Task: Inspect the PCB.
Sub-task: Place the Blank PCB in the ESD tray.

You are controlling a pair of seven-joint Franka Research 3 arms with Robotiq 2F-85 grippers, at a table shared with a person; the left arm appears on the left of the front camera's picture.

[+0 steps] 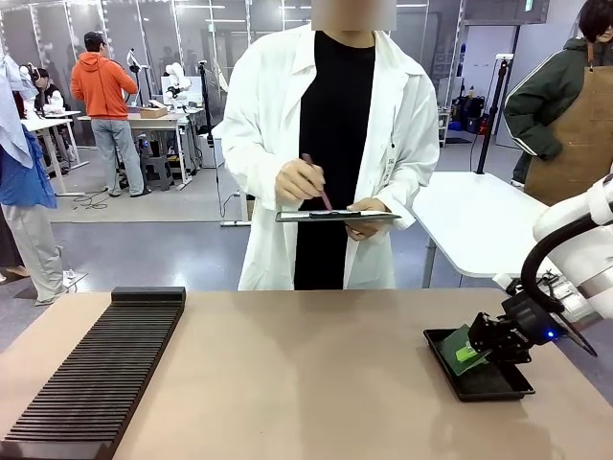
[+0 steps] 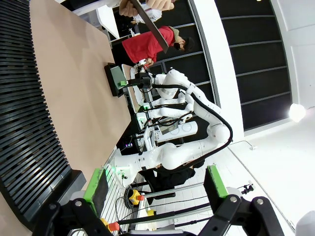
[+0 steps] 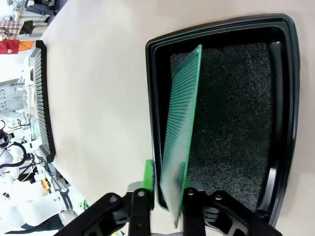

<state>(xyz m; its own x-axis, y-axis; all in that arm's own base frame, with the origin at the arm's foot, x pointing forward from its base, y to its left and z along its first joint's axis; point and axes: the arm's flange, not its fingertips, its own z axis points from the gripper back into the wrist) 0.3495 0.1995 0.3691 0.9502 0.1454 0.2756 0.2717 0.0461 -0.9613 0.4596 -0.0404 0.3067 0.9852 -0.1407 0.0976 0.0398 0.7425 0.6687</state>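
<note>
Lying at far left, the ribbed black rack [image 1: 91, 374] is unoccupied. Left gripper [image 2: 155, 189] is gaping wide. Right gripper [image 3: 165, 189] is straddling the PCB [image 3: 179, 132], which is standing on edge in the black tray [image 3: 290, 98], long axis pointing away; contact unclear.

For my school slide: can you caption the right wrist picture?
Right gripper straddles a green PCB standing on edge over a foam-lined black tray.

Tan table [image 1: 316, 383] bearing a ribbed black slotted rack [image 1: 96, 379] at its left and a shallow black tray [image 1: 498, 383] with dark foam lining at its right; white-coated person [image 1: 330, 144] beyond, holding clipboard [image 1: 335, 217]
</note>
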